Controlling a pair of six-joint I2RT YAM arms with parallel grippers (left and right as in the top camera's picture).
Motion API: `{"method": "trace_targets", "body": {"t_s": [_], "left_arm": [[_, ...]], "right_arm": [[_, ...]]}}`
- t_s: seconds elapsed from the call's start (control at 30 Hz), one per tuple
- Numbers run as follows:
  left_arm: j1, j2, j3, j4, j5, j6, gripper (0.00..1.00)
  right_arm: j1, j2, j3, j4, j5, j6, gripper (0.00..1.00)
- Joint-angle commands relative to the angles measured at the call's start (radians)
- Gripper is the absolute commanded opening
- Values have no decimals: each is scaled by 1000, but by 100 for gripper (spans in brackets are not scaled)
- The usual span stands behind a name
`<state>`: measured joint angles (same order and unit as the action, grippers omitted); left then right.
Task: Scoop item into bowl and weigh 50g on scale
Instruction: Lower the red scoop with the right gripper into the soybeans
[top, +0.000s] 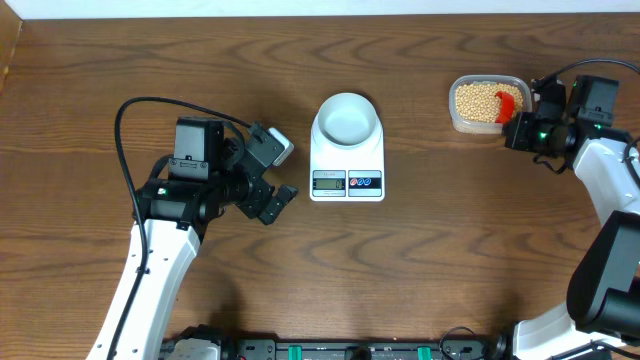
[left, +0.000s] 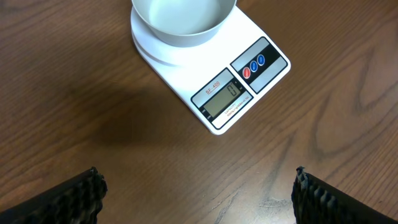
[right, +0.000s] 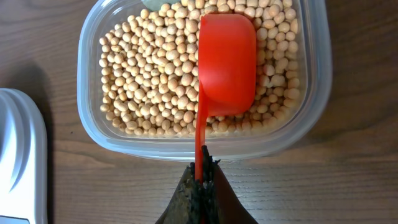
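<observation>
Many beans fill the clear tub, at 2 o'clock on the table. The right gripper pinches the red scoop by its handle. The scoop lies on the beans at the gripper's 12 o'clock. The left gripper gapes wide, holding nothing, at 9 o'clock from the scale. The bowl sits on the scale.

— What's on the wooden bench?
— A white scale near the middle.
— Anything else?
— A clear plastic tub, well apart to the scale's right.
</observation>
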<state>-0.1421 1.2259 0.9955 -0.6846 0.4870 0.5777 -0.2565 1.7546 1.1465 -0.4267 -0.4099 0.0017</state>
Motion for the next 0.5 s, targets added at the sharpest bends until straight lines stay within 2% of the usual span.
{"method": "trace_targets", "body": {"t_s": [0.0, 0.47], "left_arm": [[2, -5, 22, -4, -9, 13, 98], [2, -5, 22, -4, -9, 13, 98]], "right_arm": [[-12, 16, 12, -8, -39, 32, 1], [-8, 18, 11, 2, -39, 65, 1]]}}
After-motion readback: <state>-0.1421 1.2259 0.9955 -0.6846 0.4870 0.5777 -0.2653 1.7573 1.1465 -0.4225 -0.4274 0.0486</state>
